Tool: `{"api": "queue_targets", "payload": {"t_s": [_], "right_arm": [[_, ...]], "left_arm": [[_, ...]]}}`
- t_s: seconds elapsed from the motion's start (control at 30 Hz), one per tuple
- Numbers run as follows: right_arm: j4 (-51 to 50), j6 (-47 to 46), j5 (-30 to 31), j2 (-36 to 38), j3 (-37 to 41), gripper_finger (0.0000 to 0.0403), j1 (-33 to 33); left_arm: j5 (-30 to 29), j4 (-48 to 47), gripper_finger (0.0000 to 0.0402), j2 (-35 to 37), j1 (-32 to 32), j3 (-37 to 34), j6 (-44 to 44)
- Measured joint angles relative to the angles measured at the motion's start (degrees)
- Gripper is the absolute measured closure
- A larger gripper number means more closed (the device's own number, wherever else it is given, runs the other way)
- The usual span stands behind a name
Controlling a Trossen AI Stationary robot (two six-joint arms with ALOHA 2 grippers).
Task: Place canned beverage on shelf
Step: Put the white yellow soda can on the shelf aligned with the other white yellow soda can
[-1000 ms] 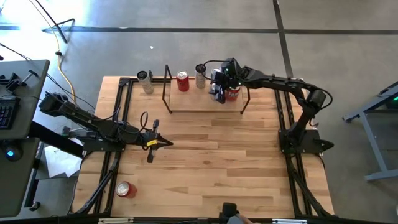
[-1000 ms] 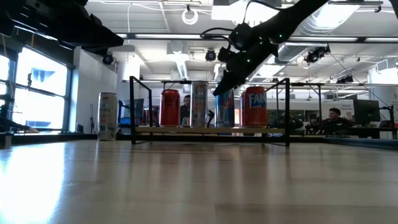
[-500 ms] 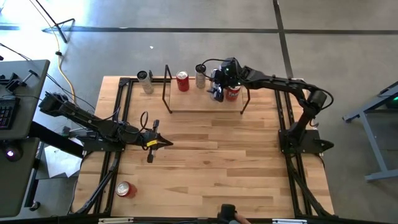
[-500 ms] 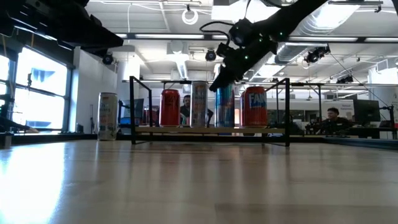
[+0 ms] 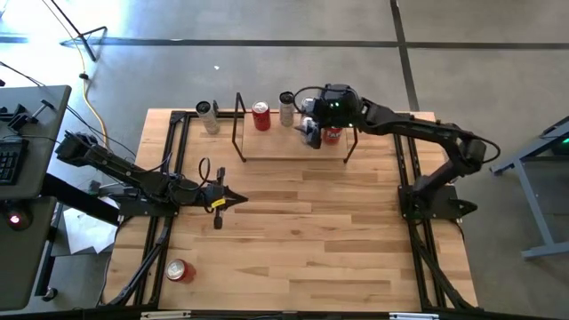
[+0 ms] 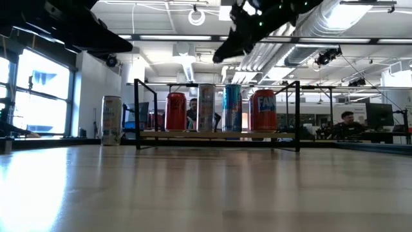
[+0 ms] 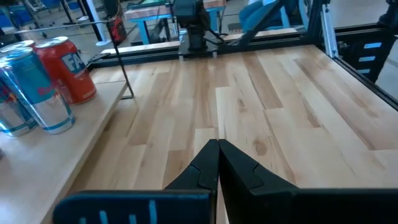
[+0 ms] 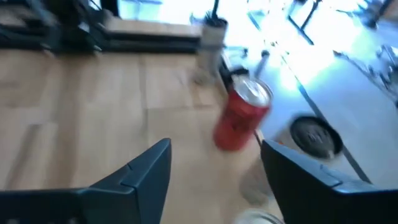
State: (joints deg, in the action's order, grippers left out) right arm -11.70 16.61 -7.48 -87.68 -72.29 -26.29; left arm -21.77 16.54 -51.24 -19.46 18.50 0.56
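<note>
Left gripper (image 5: 238, 201): dark, pointed fingers pressed together, holding nothing, well above the bare plank tabletop (image 5: 302, 240).

Red can (image 5: 178, 270): standing upright near the table's front left corner.

Slim pale can (image 6: 111, 120): upright on the tabletop, just left of the shelf.

Shelf (image 6: 219, 135): light wooden board, thin black rod frame at both ends, long axis running left to right along the far edge.

On the shelf, all upright cylinders: red can (image 6: 176, 111), slim silver can (image 6: 206, 107), blue canned beverage (image 6: 232, 108), red can with white lettering (image 6: 263, 111).

Right gripper (image 6: 226, 49): jaws apart and empty, raised above the blue can, clear of it.
</note>
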Motion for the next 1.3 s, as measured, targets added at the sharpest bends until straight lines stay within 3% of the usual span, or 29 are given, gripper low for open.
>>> {"api": "queue_targets", "payload": {"t_s": [0.2, 0.4, 0.47, 0.67, 0.77, 0.93, 1.17, 1.3], "right_arm": [[0.0, 1.5, 2.1, 3.9, 0.0, 0.024, 5.4], [-0.6, 3.9, 7.1, 4.4, 0.0, 0.0371, 12.8], [-0.2, 4.0, 7.7, 3.4, 0.5, 0.0394, 14.8], [22.9, 0.8, 8.6, 3.0, 16.2, 0.0398, 19.5], [38.5, -1.3, 10.3, 3.0, 26.0, 0.0398, 22.2], [57.2, -1.2, 18.7, 3.0, 37.0, 0.0402, 27.1], [60.1, -1.1, 23.9, 3.0, 39.5, 0.0402, 29.9], [60.0, 0.3, 23.9, 3.0, 39.5, 0.0402, 30.2]], "left_arm": [[-0.1, 0.0, 0.0401, 0.0, 0.0, 0.0, -0.4], [-0.4, 0.5, 0.0401, 0.0, 0.0, 0.0, -0.3], [-0.7, 0.4, 0.0401, 0.0, 0.1, 0.0, 0.1], [0.1, -2.7, 0.0401, 0.9, 3.4, 1.5, 2.6], [3.2, -9.2, 0.0401, 1.7, 6.6, 4.6, 2.6], [5.7, -25.2, 0.0401, 2.8, 12.6, 13.0, 2.7], [4.4, -48.8, 0.0401, 3.7, 20.7, 28.5, -0.4], [0.5, -62.8, 0.0401, 2.3, 27.6, 36.9, -7.6]]}}
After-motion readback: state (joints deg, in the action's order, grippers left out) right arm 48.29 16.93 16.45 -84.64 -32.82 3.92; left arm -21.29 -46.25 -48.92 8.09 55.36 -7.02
